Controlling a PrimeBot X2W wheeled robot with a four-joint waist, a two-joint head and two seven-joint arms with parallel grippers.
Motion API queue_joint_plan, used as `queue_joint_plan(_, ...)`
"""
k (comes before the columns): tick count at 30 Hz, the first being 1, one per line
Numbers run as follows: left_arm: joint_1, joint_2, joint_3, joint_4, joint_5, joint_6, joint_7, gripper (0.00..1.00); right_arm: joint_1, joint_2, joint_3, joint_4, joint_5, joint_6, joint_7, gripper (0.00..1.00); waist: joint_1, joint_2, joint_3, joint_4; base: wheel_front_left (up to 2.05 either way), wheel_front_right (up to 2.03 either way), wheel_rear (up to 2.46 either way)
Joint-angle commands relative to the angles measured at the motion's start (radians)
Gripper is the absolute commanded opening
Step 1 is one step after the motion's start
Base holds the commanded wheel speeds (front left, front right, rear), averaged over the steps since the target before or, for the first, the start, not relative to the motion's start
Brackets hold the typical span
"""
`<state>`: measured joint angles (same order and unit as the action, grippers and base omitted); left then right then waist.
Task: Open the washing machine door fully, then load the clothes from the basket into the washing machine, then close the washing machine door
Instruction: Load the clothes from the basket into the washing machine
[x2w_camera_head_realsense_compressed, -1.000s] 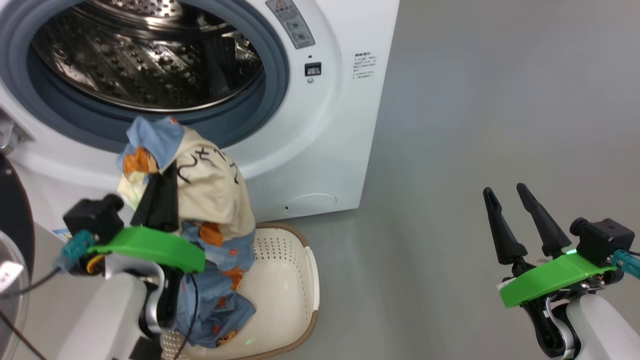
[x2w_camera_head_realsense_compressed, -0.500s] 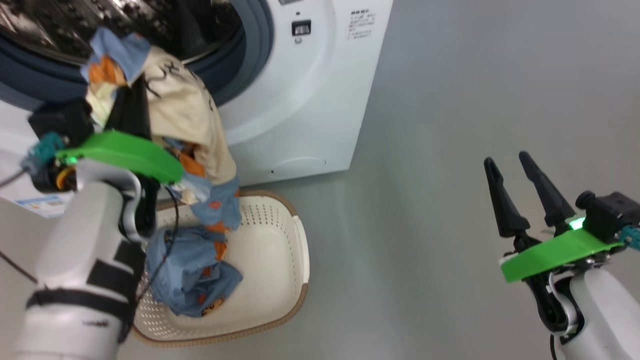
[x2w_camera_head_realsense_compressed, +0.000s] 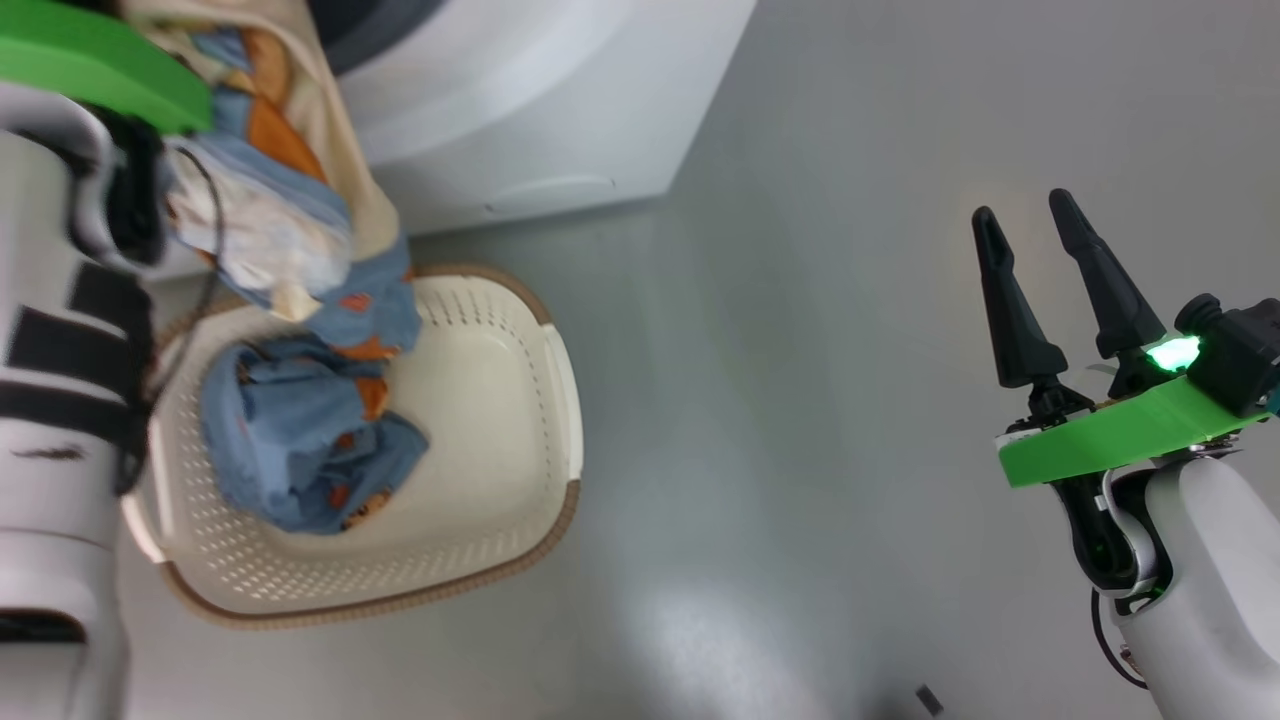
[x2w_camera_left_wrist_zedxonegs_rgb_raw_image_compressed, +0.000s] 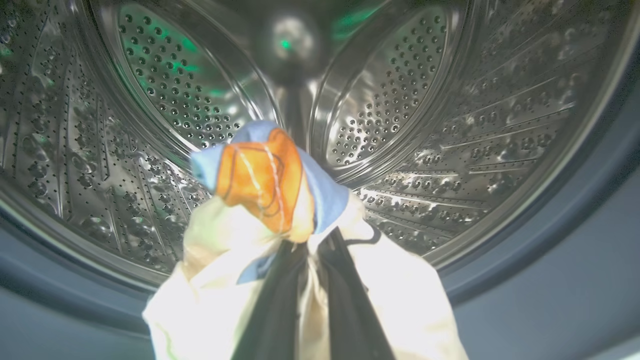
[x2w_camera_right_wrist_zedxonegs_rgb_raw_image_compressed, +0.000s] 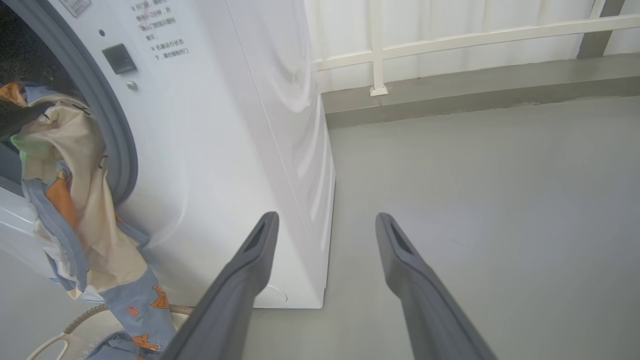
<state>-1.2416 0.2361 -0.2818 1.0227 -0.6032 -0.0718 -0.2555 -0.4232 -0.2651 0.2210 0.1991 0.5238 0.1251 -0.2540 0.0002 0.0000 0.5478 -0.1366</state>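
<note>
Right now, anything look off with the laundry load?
Yes. The left tool holds the clothes at the drum mouth, but the blue garment trails down the washing machine front and bunches in the basket. The bundle is not lifted clear.

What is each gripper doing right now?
Left gripper: shut on the clothes.
Right gripper: open, holding nothing.

Your left gripper (x2w_camera_left_wrist_zedxonegs_rgb_raw_image_compressed: 312, 252) has carried the bunched cream and light-blue, orange-printed clothes (x2w_camera_left_wrist_zedxonegs_rgb_raw_image_compressed: 260, 185) to the open mouth of the big white washing machine (x2w_camera_right_wrist_zedxonegs_rgb_raw_image_compressed: 225, 125). Your head camera has tipped downward, so its whole view has shifted.
</note>
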Motion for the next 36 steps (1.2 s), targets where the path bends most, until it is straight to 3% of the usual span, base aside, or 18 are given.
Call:
queue_joint_plan(1, -0.041, 0.054, 0.024, -0.006, 0.021, -0.007, -0.006, 0.00, 0.006, -0.002, 0.010, -0.027, -0.015, 0.006, -0.008, 1.00, -0.0002, 0.0000, 0.103, -0.053, 0.00, 0.00, 0.00)
queue_joint_plan(5, -0.103, 0.081, 0.030, 0.015, 0.057, -0.008, -0.006, 0.00, -0.001, 0.012, 0.009, -0.037, -0.019, 0.006, -0.008, 1.00, -0.0002, 0.0000, 0.139, -0.081, 0.00, 0.00, 0.00)
queue_joint_plan(8, -0.134, 0.094, 0.040, -0.015, 0.095, 0.015, -0.006, 0.00, -0.001, 0.022, 0.008, -0.042, -0.022, 0.006, -0.008, 1.00, -0.0002, 0.0000, 0.156, -0.100, 0.00, 0.00, 0.00)
queue_joint_plan(13, -0.183, 0.120, 0.109, -0.187, 0.180, 0.061, -0.006, 0.00, -0.004, 0.035, 0.004, -0.051, -0.025, 0.006, -0.008, 1.00, -0.0002, 0.0000, 0.183, -0.117, 0.00, 0.00, 0.00)
queue_joint_plan(18, -0.137, 0.096, 0.225, -0.388, 0.267, 0.082, -0.006, 0.00, -0.009, 0.047, 0.003, -0.050, -0.029, 0.006, -0.008, 1.00, -0.0002, 0.0000, 0.188, -0.127, 0.00, 0.00, 0.00)
queue_joint_plan(21, -0.100, 0.072, 0.261, -0.386, 0.300, 0.069, -0.006, 0.00, -0.008, 0.051, 0.003, -0.045, -0.031, 0.006, -0.008, 1.00, -0.0002, 0.0000, 0.180, -0.128, 0.00, 0.00, 0.00)
queue_joint_plan(22, -0.091, 0.064, 0.265, -0.357, 0.305, 0.066, -0.006, 0.38, -0.008, 0.052, 0.004, -0.042, -0.031, 0.006, -0.008, 1.00, -0.0002, 0.0000, 0.175, -0.127, 0.00, 0.00, 0.00)
queue_joint_plan(23, -0.085, 0.057, 0.266, -0.316, 0.308, 0.062, -0.006, 1.00, -0.007, 0.052, 0.005, -0.040, -0.032, 0.006, -0.008, 1.00, -0.0002, 0.0000, 0.169, -0.126, 0.00, 0.00, 0.00)
queue_joint_plan(26, -0.100, 0.049, 0.245, -0.162, 0.324, 0.057, 0.001, 1.00, -0.004, 0.053, 0.011, -0.032, -0.031, 0.006, -0.008, 1.00, -0.0002, 0.0000, 0.150, -0.123, 0.00, 0.00, 0.00)
queue_joint_plan(30, -0.134, 0.039, 0.220, 0.033, 0.325, 0.047, 0.115, 1.00, -0.003, 0.052, 0.018, -0.023, -0.028, 0.006, -0.008, 1.00, -0.0002, 0.0000, 0.121, -0.118, 0.00, 0.00, 0.00)
queue_joint_plan(36, -0.149, 0.029, 0.214, 0.144, 0.310, 0.021, 0.137, 1.00, -0.004, 0.048, 0.027, -0.014, -0.024, 0.006, -0.008, 1.00, -0.0002, 0.0000, 0.082, -0.108, 0.00, 0.00, 0.00)
